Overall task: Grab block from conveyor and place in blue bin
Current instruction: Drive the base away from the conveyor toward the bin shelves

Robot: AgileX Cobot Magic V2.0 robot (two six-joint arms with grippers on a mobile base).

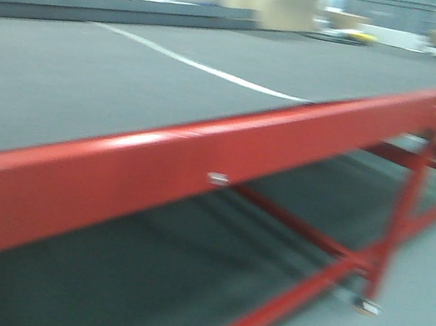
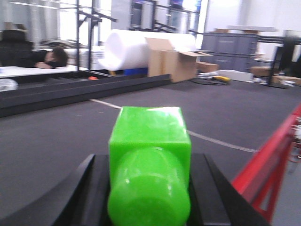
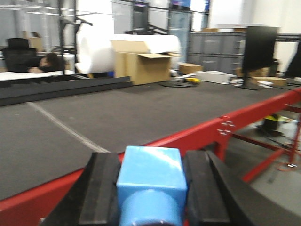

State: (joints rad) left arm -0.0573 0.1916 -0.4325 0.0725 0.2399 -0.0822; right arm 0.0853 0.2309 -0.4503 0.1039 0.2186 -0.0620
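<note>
The conveyor (image 1: 130,88), a wide dark grey belt with a thin white line, runs behind its red rail (image 1: 228,152). In the left wrist view my left gripper (image 2: 149,188) is shut on a green block (image 2: 149,141), held above the belt (image 2: 56,136). In the right wrist view my right gripper (image 3: 150,188) is shut on a blue block (image 3: 150,176), held over the red rail (image 3: 197,134) at the belt's near edge. The blue bin is out of view. Neither gripper shows in the front view.
Red legs and cross-braces (image 1: 391,236) stand under the conveyor. Beyond the belt's far dark rail (image 2: 80,89) are a large white roll (image 2: 136,47), open cardboard boxes (image 3: 141,66), grey crates (image 3: 214,49) and a person resting on a table (image 2: 47,59).
</note>
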